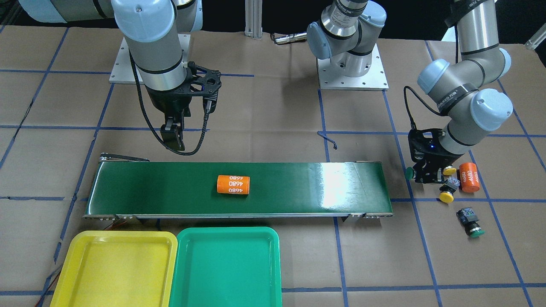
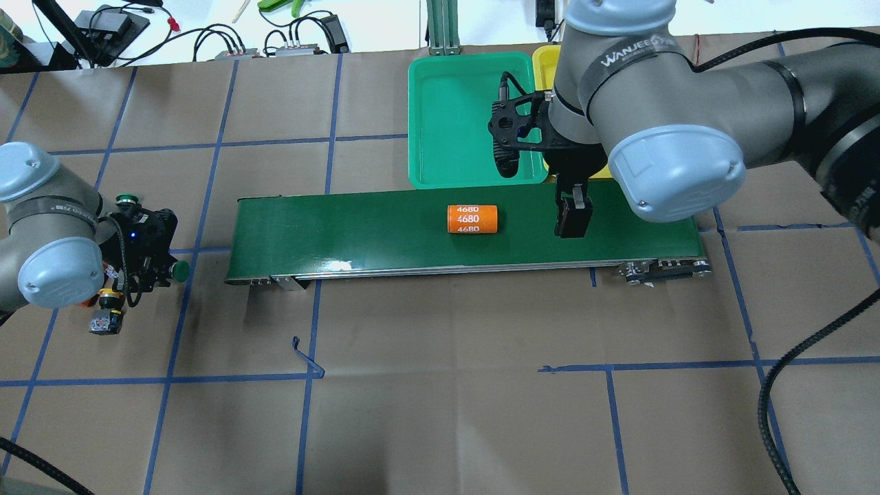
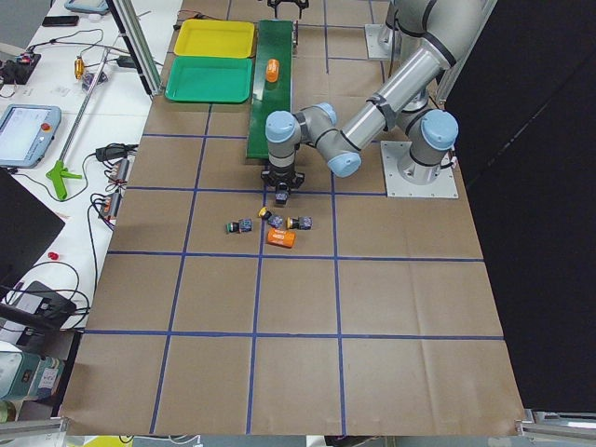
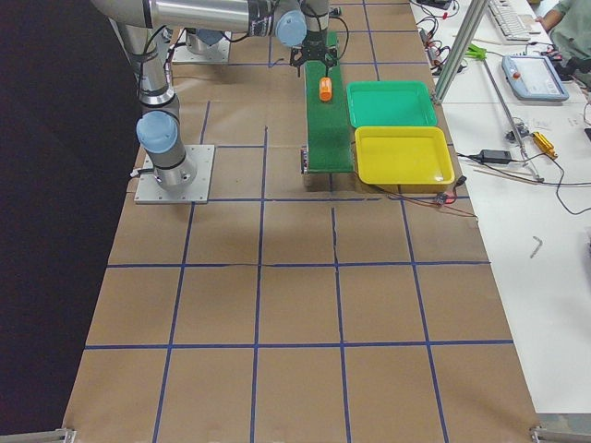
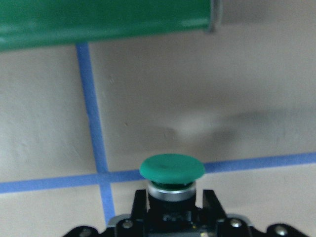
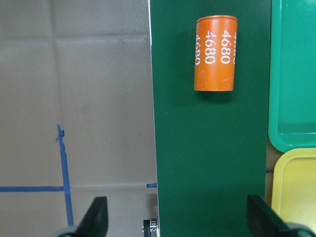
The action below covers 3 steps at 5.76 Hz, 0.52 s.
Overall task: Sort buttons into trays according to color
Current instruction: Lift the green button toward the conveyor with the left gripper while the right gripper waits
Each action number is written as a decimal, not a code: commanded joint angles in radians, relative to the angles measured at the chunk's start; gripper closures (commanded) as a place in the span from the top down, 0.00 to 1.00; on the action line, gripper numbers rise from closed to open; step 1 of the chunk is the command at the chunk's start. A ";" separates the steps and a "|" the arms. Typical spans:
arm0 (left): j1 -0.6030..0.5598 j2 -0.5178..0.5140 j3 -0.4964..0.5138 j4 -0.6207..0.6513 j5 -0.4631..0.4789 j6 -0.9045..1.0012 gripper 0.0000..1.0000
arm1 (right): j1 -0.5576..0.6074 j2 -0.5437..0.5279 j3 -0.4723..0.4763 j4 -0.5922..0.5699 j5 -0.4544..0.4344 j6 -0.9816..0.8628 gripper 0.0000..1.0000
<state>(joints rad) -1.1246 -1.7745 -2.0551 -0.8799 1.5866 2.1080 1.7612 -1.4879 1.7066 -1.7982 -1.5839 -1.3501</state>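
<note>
Trays (image 1: 226, 233) empty; left hand (image 5: 174, 210) grips one green button (image 5: 172, 170), right hand (image 6: 177, 217) spread wide; three buttons (image 1: 447, 196) lie beside left hand

1 orange cylinder (image 1: 233, 184) lies midway on the conveyor belt (image 1: 149, 187), bare belt either side; yellow tray (image 1: 119, 273) and green tray (image 1: 226, 268) border 1 edge.

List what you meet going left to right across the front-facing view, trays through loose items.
Yellow tray → green tray → orange cylinder on the belt (belt) → green button in the left gripper → two yellow buttons → orange cylinder off the belt. The loose green button lies directly below that cylinder, so omitted.
</note>
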 commanded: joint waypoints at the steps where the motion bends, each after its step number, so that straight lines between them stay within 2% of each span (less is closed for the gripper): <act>1: -0.136 0.043 0.076 -0.121 -0.003 -0.259 0.00 | -0.002 0.000 -0.033 0.031 0.002 0.002 1.00; 3: -0.321 -0.021 0.095 -0.093 0.001 -0.514 0.00 | 0.007 -0.005 -0.048 0.043 -0.001 0.048 1.00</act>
<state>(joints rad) -1.3663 -1.7635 -1.9698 -0.9863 1.5863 1.7150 1.7644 -1.4905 1.6613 -1.7613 -1.5847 -1.3156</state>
